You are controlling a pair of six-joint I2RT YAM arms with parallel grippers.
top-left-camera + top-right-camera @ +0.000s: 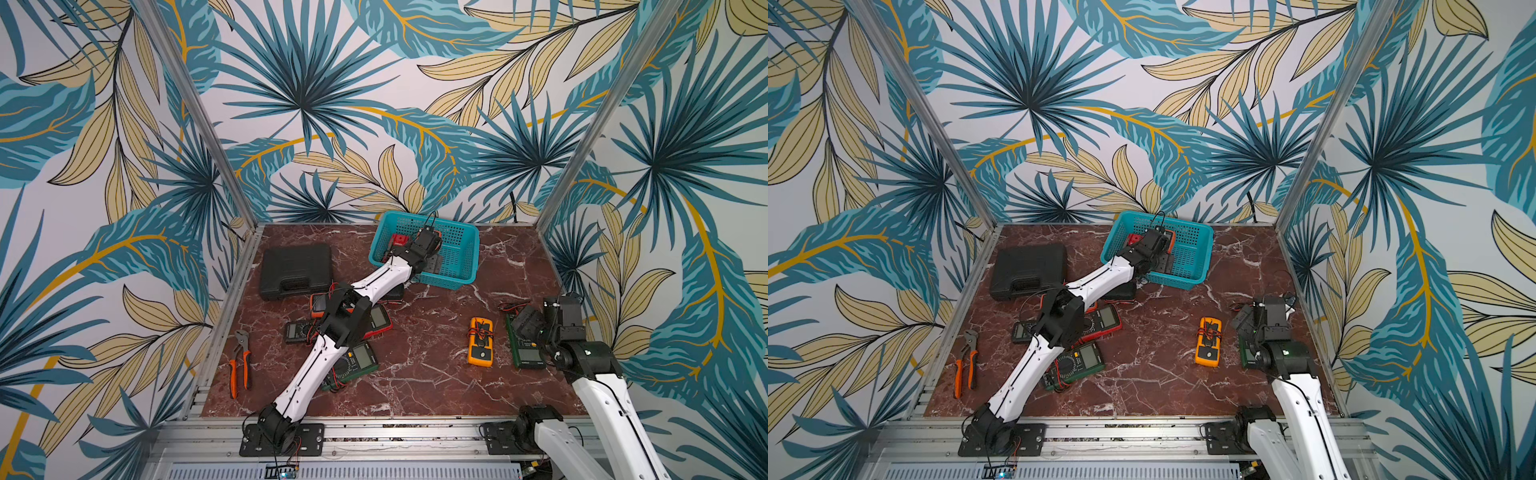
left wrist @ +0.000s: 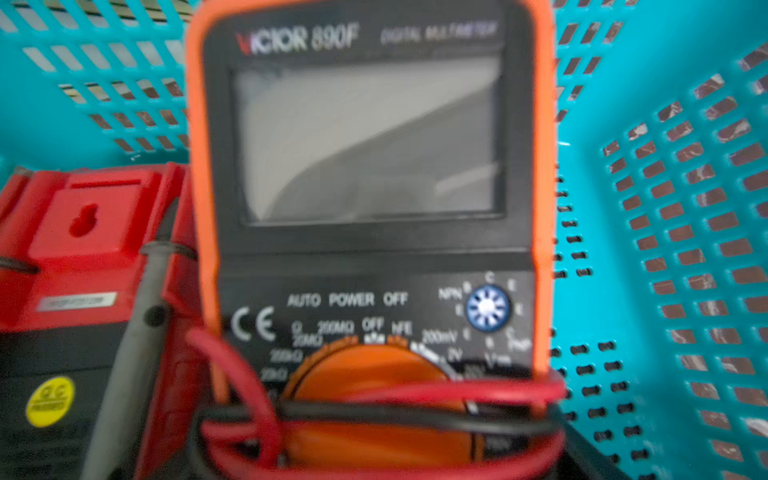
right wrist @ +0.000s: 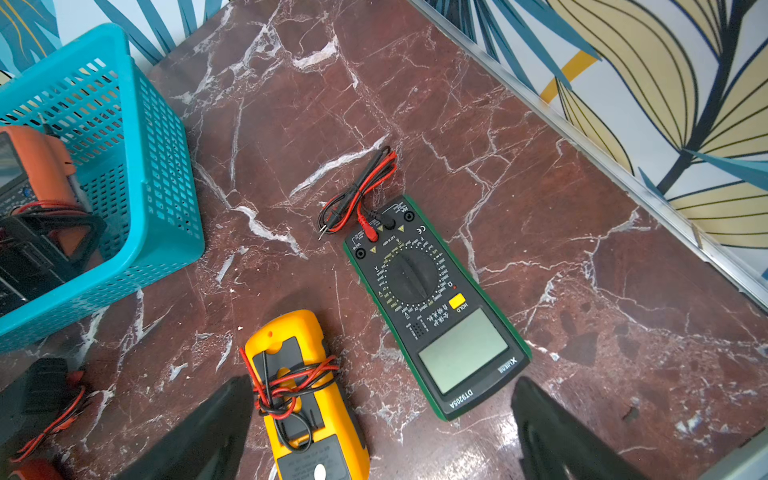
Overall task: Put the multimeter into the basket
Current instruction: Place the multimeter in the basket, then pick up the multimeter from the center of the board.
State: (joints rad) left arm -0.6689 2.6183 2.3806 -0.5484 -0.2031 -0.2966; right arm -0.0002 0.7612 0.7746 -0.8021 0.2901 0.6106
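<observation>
Now the orange multimeter (image 2: 365,166) sits in the basket (image 2: 665,83), close by the left pincer (image 1: 428,245); I cannot tell if that pincer grips it. A red multimeter (image 2: 95,232) lies just beside it. The left wrist view shows the orange one's face, the right wrist view only part of it; in both top views the pincer mostly covers it. The right pincer (image 3: 379,386) gapes wide, holding nothing.

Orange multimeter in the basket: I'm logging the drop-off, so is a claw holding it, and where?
Cannot be told: the left claw sits at the orange multimeter's cable-wrapped end, its jaws hidden. The right claw is open, empty.
</observation>
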